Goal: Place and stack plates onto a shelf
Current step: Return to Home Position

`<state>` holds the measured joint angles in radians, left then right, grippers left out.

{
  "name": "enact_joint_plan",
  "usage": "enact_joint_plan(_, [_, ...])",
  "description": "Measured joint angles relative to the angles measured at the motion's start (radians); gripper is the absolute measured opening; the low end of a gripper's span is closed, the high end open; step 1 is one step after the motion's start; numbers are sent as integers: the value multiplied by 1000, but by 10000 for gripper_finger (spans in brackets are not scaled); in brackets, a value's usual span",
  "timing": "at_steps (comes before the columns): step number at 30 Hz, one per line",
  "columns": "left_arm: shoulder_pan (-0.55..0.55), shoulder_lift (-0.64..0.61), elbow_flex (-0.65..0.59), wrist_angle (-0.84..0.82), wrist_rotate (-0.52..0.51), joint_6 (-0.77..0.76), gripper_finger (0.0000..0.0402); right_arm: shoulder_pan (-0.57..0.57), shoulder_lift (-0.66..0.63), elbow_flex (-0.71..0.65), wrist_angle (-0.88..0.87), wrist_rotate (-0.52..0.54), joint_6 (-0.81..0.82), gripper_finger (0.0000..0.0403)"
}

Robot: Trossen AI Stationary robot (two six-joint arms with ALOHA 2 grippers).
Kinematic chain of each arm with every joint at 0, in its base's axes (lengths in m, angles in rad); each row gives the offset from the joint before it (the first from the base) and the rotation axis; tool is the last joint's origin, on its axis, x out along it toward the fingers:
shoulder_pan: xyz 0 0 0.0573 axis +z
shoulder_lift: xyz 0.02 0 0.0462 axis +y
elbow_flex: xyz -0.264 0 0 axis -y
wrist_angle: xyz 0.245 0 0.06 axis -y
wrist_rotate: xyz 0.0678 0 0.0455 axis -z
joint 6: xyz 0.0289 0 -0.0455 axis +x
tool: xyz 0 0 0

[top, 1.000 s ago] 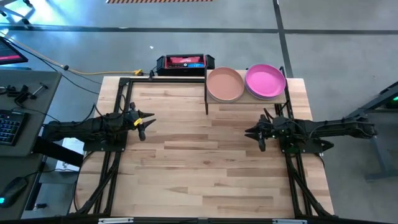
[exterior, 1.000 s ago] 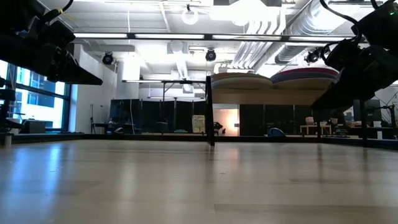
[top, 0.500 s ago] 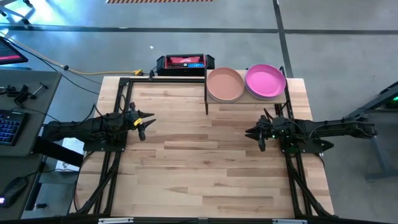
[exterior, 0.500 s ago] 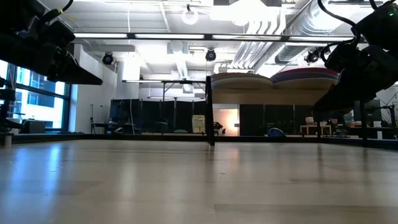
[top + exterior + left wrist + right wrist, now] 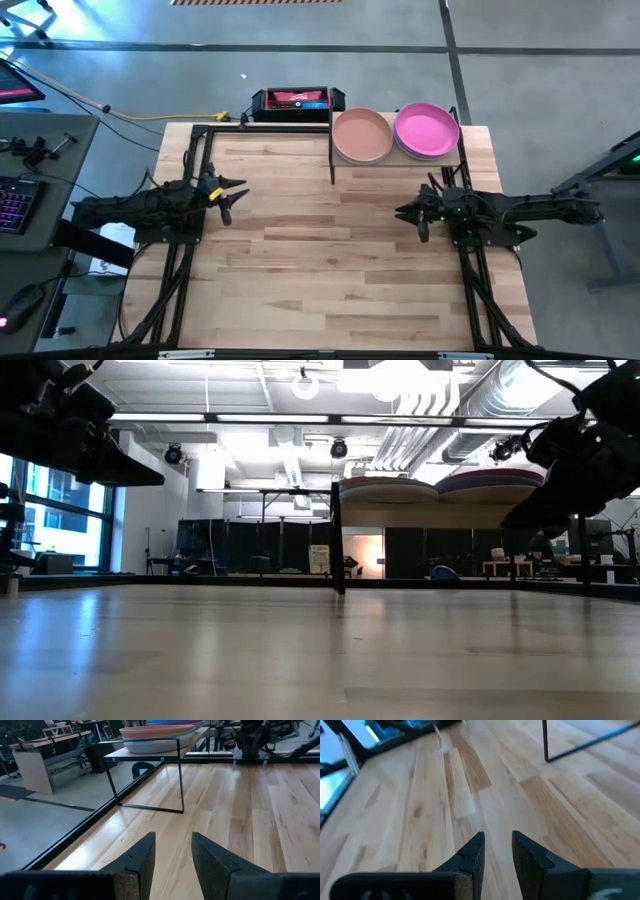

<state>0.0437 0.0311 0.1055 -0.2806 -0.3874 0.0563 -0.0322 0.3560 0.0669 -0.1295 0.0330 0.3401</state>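
Rising, left claw (image 5: pixel 227 198) sits slightly higher.

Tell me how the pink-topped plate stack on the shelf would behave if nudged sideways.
The pink plate tops its stack, so it would probably slide first. Shallow and wide, it seems unlikely to tip. It sits near the right end of the shelf, so a push that way might drop it.

I see left gripper (image 5: pixel 228 197) over table (image 5: pixel 330 270) left side, right gripper (image 5: pixel 412 218) over right side, both empty. Shelf (image 5: pixel 392 157) at far edge: two stacks, terracotta plate (image 5: pixel 361 136) topping left, pink plate (image 5: pixel 427 130) topping right.
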Motion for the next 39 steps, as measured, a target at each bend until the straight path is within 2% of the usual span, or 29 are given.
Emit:
enact_joint_plan(17, [-1, -27, 0, -1, -1, 0, 115, 0, -352, 0, -9, 0, 0, 81])
enact_joint_plan(39, [-1, -27, -1, -2, -1, 0, 115, 0, -350, 1, -12, 0, 0, 81])
